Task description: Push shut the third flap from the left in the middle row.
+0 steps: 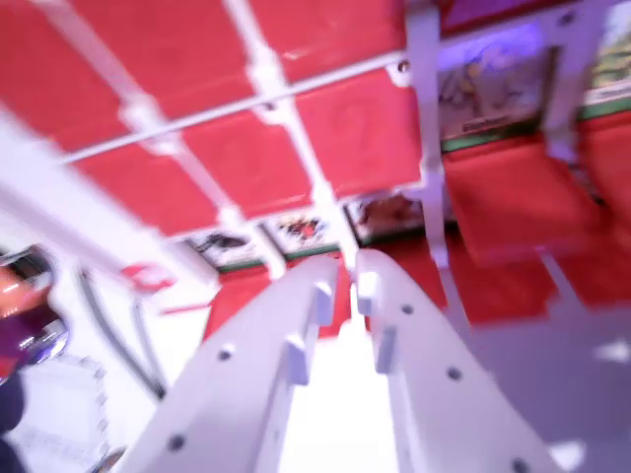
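Above the nearly closed, empty jaws spreads a blurred red flap board with white dividers.

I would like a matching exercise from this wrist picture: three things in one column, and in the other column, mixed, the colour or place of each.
Things:
1. gripper
2. closed flaps
3. picture card

Descriptions:
A. red panels in a white grid
B. white, at bottom centre, tips nearly together
C. purple-lit drawing at the wrist view's upper right

Pairs: 1-B, 2-A, 3-C
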